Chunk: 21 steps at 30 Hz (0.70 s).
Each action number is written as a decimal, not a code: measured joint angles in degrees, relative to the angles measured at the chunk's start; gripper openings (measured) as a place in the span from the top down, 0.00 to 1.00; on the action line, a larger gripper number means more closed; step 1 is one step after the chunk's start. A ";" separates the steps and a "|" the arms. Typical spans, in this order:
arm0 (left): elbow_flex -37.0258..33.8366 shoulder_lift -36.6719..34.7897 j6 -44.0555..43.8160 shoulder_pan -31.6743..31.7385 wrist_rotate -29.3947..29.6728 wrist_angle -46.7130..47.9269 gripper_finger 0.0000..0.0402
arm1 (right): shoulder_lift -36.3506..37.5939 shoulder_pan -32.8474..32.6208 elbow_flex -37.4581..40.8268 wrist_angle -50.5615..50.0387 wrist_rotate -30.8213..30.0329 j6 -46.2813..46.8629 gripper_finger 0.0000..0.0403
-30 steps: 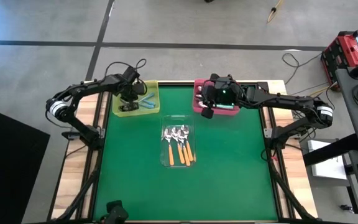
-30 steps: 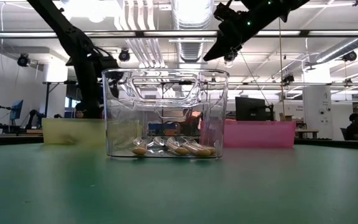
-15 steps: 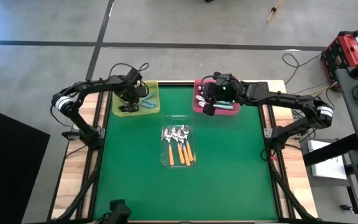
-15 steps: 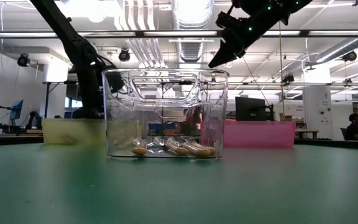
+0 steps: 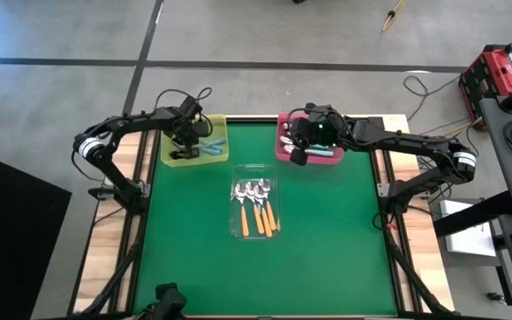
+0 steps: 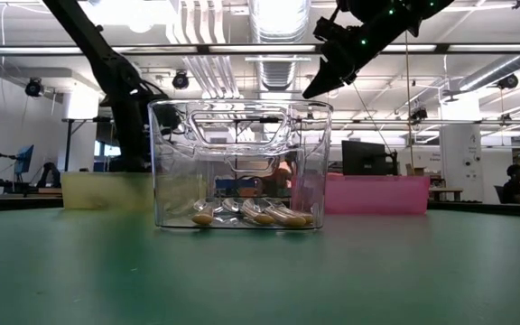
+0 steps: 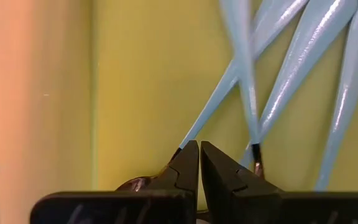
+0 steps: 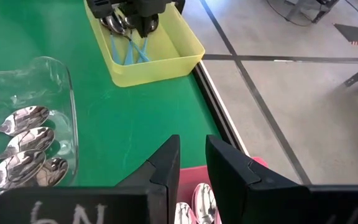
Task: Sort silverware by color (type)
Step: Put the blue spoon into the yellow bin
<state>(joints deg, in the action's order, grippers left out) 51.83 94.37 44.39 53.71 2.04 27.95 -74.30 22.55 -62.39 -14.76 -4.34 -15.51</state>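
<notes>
Orange-handled spoons (image 5: 256, 209) still to sort, lying in the clear tray (image 5: 275, 173) mid-worktop, long axes running roughly front to back, bowls toward the far edge, handles toward the near one. Both arms at the far edge; right end effector (image 5: 298, 156) raised over the pink tray's (image 5: 282, 152) near corner, a little nearer the clear tray than the left one. Right fingers a narrow gap apart, nothing visible between them, spoon bowls in the pink tray directly below. Left end effector (image 7: 199, 163) down inside the yellow tray (image 5: 177, 160), tips pressed together, empty, just beside the teal handles (image 7: 291, 81) fanning away from it.
</notes>
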 joint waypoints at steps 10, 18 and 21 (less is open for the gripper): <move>-0.20 -2.12 -2.96 0.28 1.47 -1.24 1.00 | -0.01 0.00 0.01 -0.07 0.00 -0.02 0.83; -0.17 -8.97 -6.12 0.22 0.87 1.59 1.00 | -0.02 0.00 0.02 -0.08 0.02 0.09 0.83; -0.17 -10.09 -5.93 0.22 0.33 2.43 1.00 | -0.02 0.00 0.02 -0.14 0.27 0.57 0.83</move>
<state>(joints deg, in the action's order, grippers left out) 51.66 84.28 38.46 53.94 2.38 30.38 -74.32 22.55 -62.37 -14.90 -4.07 -14.94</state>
